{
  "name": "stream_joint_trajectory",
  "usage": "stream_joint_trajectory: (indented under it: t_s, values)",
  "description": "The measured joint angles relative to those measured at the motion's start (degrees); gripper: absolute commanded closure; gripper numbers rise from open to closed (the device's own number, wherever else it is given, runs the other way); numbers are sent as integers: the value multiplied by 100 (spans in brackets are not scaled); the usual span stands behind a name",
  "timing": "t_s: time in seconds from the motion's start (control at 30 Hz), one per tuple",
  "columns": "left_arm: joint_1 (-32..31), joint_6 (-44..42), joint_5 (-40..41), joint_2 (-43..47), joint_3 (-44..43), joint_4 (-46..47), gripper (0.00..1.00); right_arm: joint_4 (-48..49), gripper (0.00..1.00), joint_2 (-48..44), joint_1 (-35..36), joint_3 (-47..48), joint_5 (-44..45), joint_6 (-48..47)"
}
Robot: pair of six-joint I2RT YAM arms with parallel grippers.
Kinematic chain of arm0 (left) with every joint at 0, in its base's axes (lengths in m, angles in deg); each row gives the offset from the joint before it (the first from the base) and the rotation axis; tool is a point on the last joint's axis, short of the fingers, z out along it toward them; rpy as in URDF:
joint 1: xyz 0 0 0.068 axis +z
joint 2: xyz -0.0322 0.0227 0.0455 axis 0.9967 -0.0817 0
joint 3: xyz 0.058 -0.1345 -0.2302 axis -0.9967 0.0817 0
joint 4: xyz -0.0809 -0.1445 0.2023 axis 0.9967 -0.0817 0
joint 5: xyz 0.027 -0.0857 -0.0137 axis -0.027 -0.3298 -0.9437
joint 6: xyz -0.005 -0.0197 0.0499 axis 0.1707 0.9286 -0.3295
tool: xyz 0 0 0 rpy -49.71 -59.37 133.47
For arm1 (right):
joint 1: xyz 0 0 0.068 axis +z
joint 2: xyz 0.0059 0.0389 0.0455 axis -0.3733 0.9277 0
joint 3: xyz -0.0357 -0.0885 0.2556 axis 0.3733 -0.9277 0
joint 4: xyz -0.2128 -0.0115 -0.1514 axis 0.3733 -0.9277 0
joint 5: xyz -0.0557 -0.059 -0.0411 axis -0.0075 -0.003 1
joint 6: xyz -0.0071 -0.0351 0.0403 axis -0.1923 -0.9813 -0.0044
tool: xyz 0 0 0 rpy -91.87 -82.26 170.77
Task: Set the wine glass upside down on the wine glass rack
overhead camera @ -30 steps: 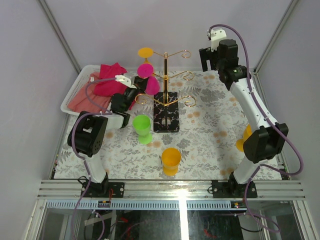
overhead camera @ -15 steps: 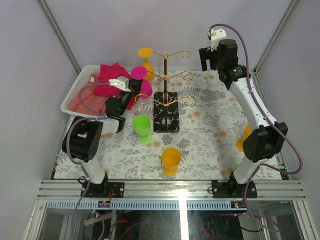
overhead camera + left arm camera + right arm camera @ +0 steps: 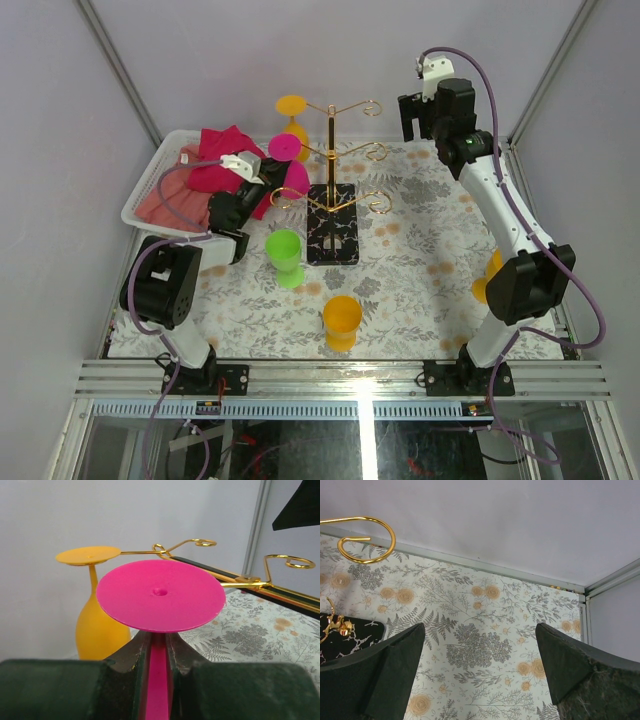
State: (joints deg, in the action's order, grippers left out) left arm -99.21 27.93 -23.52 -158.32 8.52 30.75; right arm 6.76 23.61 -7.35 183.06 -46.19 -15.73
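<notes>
Left hand (image 3: 157, 652): clamped on the stem of the pink wine glass (image 3: 160, 594). The glass is upside down with its round foot on top, directly above the fingers (image 3: 137, 652). The stem runs down between them.

Top view: hand and glass sit left of centre, raised off the desk (image 3: 420, 250). The pink foot is just beside the left-hand arm ends of the gold rack (image 3: 331, 150). Cannot tell whether glass and wire touch. The rack's black base (image 3: 333, 238) lies lower right of the hand.

Left wrist view: the rack arms run behind and to the right of the pink foot. An orange glass (image 3: 97, 625) hangs upside down from the top arm, upper left of frame.

Right hand (image 3: 480, 630): fingers spread apart, nothing between them. It is in the upper right of the top view, well apart from the glass.

A green glass (image 3: 285, 255) stands just left of the base. An orange cup (image 3: 342, 320) stands at lower centre. A white basket (image 3: 140, 195) with red cloth sits at the left edge.
</notes>
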Motion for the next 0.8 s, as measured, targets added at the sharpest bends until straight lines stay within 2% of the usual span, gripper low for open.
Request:
stream_joint_trajectory:
  t_s: [0.1, 0.27, 0.43, 0.57, 0.8]
  values:
    - [-50, 4, -144, -13, -168, -140, 100, -2, 1, 0, 0, -31, 2, 0]
    - [-94, 4, -232, -85, -249, -236, 65, -2, 1, -2, 0, -31, 4, -4]
    - [-107, 7, -232, -105, -249, -267, 40, -2, 1, -2, 0, -31, 7, -22]
    - [-107, -13, -201, -94, -229, -306, 30, -2, 0, -2, 0, -31, 7, -46]
    - [-107, -63, 118, 273, 138, -658, 24, 0, 0, -2, 0, -31, 2, -72]
